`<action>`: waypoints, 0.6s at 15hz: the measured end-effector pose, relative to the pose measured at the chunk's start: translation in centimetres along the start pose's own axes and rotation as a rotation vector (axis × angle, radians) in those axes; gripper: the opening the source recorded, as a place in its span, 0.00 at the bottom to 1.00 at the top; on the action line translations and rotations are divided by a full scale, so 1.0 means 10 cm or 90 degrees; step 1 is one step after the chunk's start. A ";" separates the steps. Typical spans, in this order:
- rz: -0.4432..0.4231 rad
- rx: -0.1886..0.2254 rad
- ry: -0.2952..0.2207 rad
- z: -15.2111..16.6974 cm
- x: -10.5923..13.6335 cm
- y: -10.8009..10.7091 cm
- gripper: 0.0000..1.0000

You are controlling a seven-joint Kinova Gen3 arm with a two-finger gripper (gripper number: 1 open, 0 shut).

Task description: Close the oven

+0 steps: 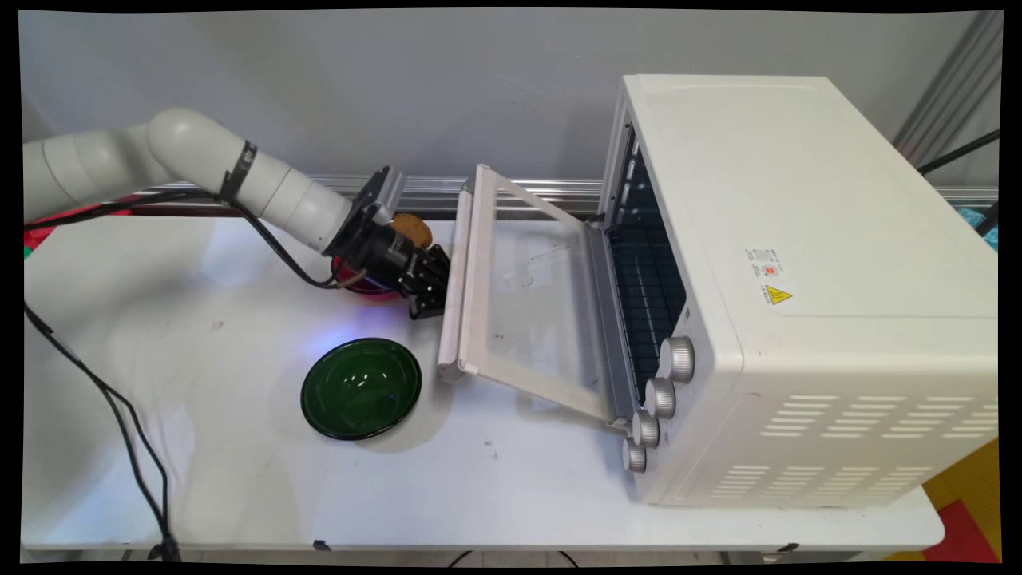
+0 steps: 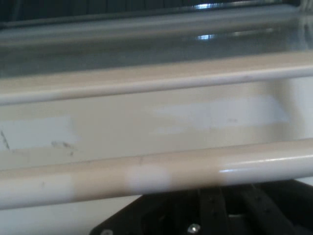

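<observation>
The gripper (image 1: 435, 289) meets the open oven door's handle (image 1: 452, 279); finger state cannot be told. Just behind it, a red bowl (image 1: 361, 286) holds bread (image 1: 411, 230); near it, a green bowl (image 1: 361, 388) holds nothing

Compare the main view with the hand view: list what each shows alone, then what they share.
Only the main view: the oven body with its four knobs, the green bowl, a red bowl with a brown item behind the arm, and the table. Only the hand view: the handle's upper side close up, and scuffs on the door frame. Both: the open door, its handle, and the end effector at that handle.
</observation>
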 end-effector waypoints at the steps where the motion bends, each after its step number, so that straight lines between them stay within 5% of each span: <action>1: 0.000 -0.001 0.007 -0.03 0.05 -0.01 0.00; 9: 0.001 0.002 0.058 -0.14 0.60 -0.08 0.00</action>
